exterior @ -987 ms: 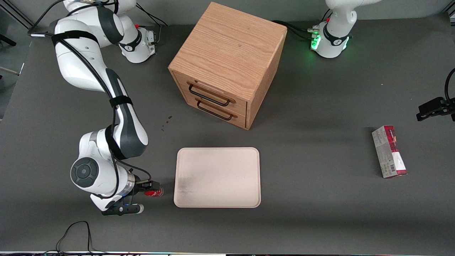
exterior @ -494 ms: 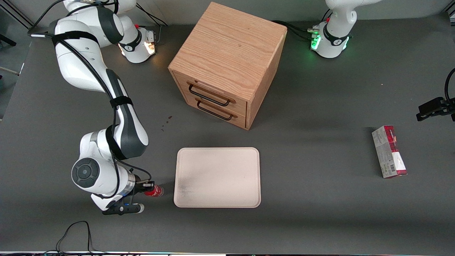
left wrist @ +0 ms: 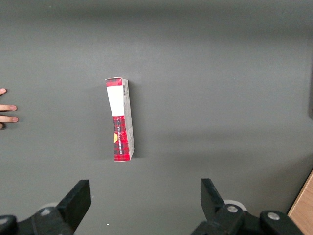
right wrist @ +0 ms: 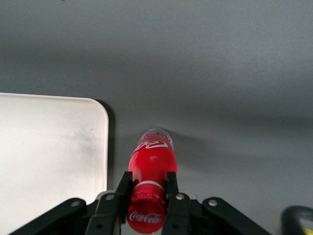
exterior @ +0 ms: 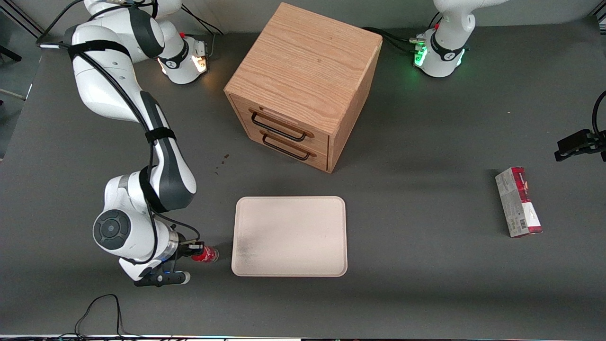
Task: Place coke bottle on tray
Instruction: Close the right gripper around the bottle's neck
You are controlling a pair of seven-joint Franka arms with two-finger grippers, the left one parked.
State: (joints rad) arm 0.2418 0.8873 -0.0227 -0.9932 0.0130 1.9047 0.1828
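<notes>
While the front view is showing only a small red shape at the working arm's wrist, the right wrist view is making the grasp plain — the gripper [right wrist: 147, 188] is clamping its two black fingers [right wrist: 122, 190] on the neck of the coke bottle [right wrist: 150, 169], just under the red cap. The bottle's clear base is pointing away from the wrist camera, and the red label with white script is facing up. In the front view the gripper [exterior: 195, 247] and coke bottle [exterior: 205, 255] are sitting just beside the tray [exterior: 289, 236], near its corner closest to the front camera at the working arm's end, not over it. The tray's rounded corner [right wrist: 73, 142] is showing a greyish smudge in the wrist view. A wooden drawer cabinet [exterior: 303, 85] is standing farther from the front camera than the tray — only the front view is catching it whole. A red-and-white carton [left wrist: 120, 120] is lying toward the parked arm's end of the table, and the left wrist view is showing its length
</notes>
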